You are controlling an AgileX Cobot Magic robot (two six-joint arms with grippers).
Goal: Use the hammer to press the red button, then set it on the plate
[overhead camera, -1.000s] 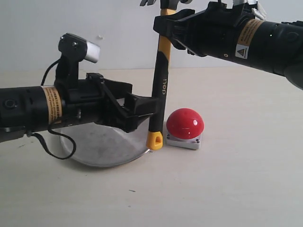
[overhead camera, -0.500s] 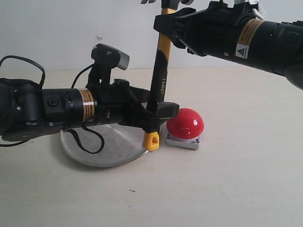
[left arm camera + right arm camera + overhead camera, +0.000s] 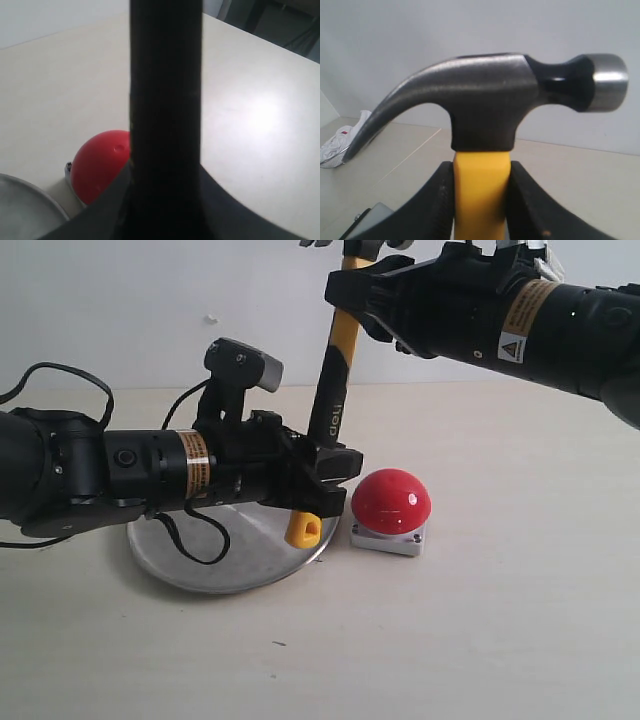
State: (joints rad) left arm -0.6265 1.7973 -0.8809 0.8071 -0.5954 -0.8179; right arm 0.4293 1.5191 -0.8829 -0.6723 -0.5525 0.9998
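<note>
Your worktop [image 3: 520,640] is pale beige and matte. Along its far edge you meet a plain off-white wall [image 3: 120,280] carrying one small mark [image 3: 210,317]. Light leaves a soft bright patch [image 3: 262,112] on the surface. Past one corner you see dark shapes [image 3: 282,22], too blurred to name.

Dark shaft, probably hammer [image 3: 165,125], red button [image 3: 100,167] behind

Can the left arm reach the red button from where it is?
Probably yes: the left gripper sits right beside the red button with nothing between. But it is clamped on the hammer, which the right gripper grips too.
</note>
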